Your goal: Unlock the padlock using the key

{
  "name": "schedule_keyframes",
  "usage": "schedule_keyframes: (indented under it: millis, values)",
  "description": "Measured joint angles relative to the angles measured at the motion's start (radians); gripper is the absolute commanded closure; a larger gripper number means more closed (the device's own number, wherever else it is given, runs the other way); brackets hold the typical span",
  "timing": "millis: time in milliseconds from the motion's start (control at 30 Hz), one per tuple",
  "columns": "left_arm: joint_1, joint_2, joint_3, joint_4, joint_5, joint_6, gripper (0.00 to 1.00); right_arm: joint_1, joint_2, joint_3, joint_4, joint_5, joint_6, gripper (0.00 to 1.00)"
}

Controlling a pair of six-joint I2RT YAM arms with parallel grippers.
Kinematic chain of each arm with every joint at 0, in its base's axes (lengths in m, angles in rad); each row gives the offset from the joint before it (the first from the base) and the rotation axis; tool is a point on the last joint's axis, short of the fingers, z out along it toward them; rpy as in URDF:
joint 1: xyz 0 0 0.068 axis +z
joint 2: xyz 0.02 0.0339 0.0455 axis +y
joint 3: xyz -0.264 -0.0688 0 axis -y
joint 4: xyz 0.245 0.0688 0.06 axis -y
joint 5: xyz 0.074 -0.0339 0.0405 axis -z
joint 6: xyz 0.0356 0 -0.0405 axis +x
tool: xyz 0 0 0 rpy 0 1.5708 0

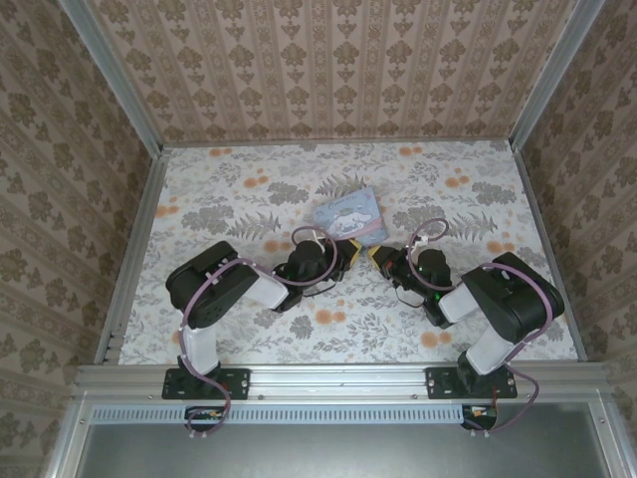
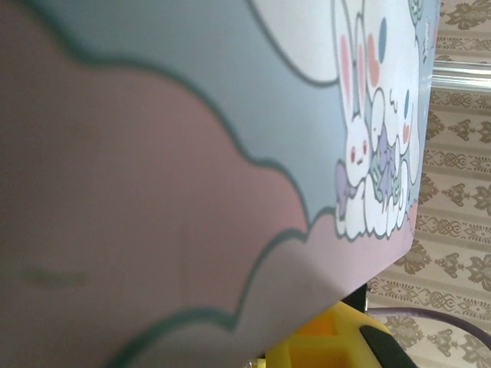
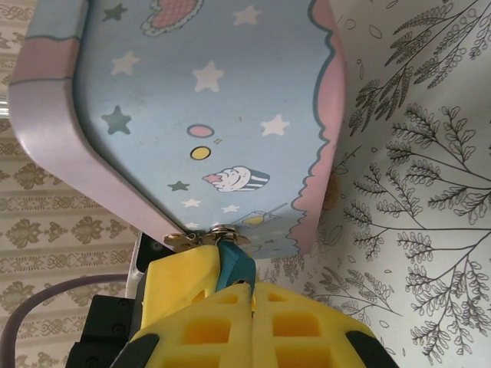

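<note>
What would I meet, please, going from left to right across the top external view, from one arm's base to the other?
Left arm's base → left hand → right hand → right arm's base.

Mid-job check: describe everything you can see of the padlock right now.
The padlock is a tiny dark teal block, metal by its look. Its silvery shackle loops through the clasp on the blue tin's edge. It sits tilted, its lower end hidden behind the tips of the shut right claw.
</note>
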Motion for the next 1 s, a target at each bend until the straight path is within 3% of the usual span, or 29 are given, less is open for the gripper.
schedule_keyframes:
  millis: [333, 633, 833, 1000]
  values:
    - [-0.003, 0.007, 0.000, 0.020, -0.009, -0.013, 1.00, -0.083, 0.042, 0.041, 0.005, -0.177, -0.139, 1.00]
    - [-0.003, 0.007, 0.000, 0.043, -0.025, -0.035, 1.00, -0.103, 0.041, 0.063, 0.002, -0.227, -0.306, 1.00]
    - [-0.003, 0.007, 0.000, 0.044, -0.026, -0.035, 1.00, -0.104, 0.041, 0.063, 0.002, -0.226, -0.301, 1.00]
    - [-0.003, 0.007, 0.000, 0.050, -0.029, -0.035, 1.00, -0.101, 0.042, 0.063, 0.009, -0.215, -0.201, 1.00]
